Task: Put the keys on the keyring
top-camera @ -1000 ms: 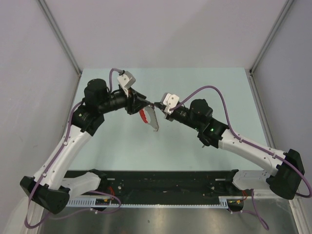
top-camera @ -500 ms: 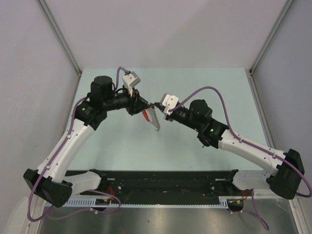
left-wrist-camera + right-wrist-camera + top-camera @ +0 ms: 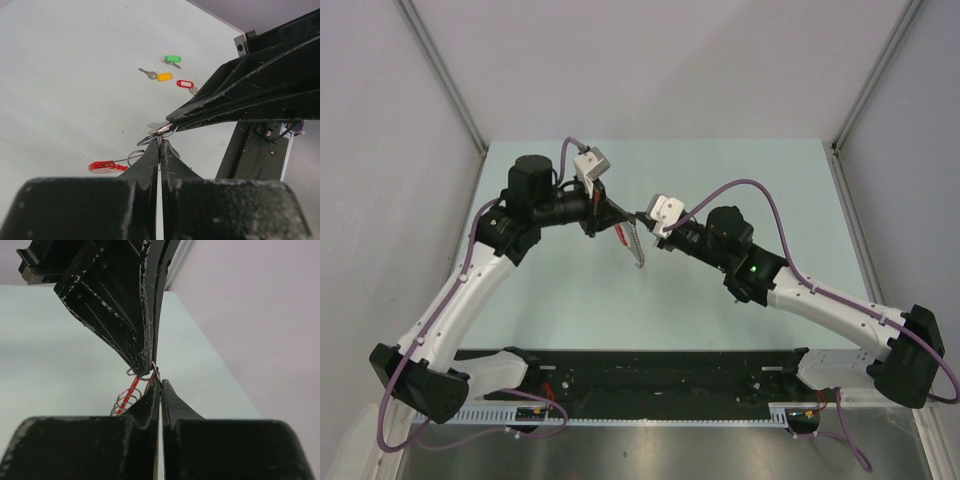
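Observation:
My left gripper is shut on the keyring, which hangs in the air with its red arc and silver rings below. In the left wrist view the shut left gripper pinches one thin ring. My right gripper is shut, tip to tip with the left one. In its own view the right gripper touches that ring. A small silver blade, apparently a key, sticks out of its tips, its head hidden. The green key, yellow key and red key lie on the table.
The pale green table is walled by grey panels on the left, back and right. The three loose keys lie in a cluster beyond the grippers in the left wrist view. They are hidden in the top view. A black rail runs along the near edge.
The left arm has shifted right and turned its wrist. The keyring has swung closer to the right gripper. The two tips now meet. The right arm has barely moved.

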